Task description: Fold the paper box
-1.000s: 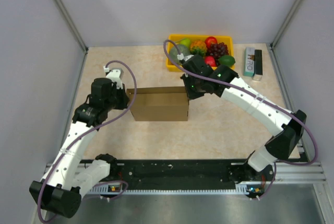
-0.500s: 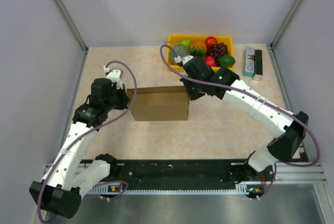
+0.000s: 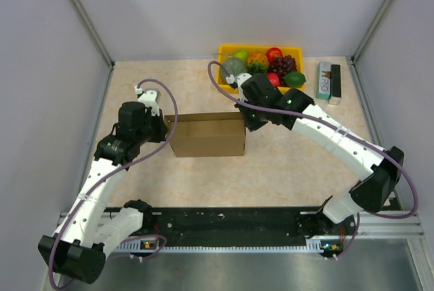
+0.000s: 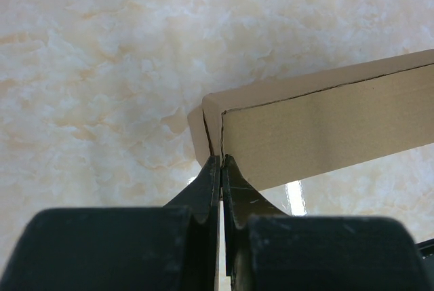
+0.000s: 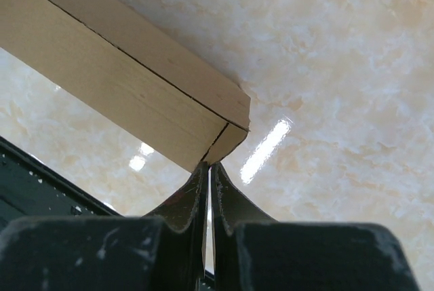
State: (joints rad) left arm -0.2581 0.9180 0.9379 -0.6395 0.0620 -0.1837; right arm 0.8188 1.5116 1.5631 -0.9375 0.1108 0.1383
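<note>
The paper box [image 3: 207, 136] is plain brown cardboard, a long rectangular shape in the middle of the table between the two arms. My left gripper [image 3: 165, 127] is shut on the box's left end. In the left wrist view the fingertips [image 4: 221, 162] pinch a thin cardboard edge at the corner of the box [image 4: 325, 128]. My right gripper [image 3: 244, 123] is shut on the right end. The right wrist view shows that gripper [image 5: 209, 167] clamped on a thin edge at the corner of the box [image 5: 122, 81].
A yellow tray [image 3: 222, 86] of fruit stands at the back, just behind my right wrist. A small green-white-black carton [image 3: 329, 81] lies to its right. Grey walls with metal posts close in the table, and a black rail [image 3: 230, 223] runs along the near edge.
The right arm has shifted slightly, its wrist turning a little and its elbow drifting right. The box and the left arm have stayed almost still.
</note>
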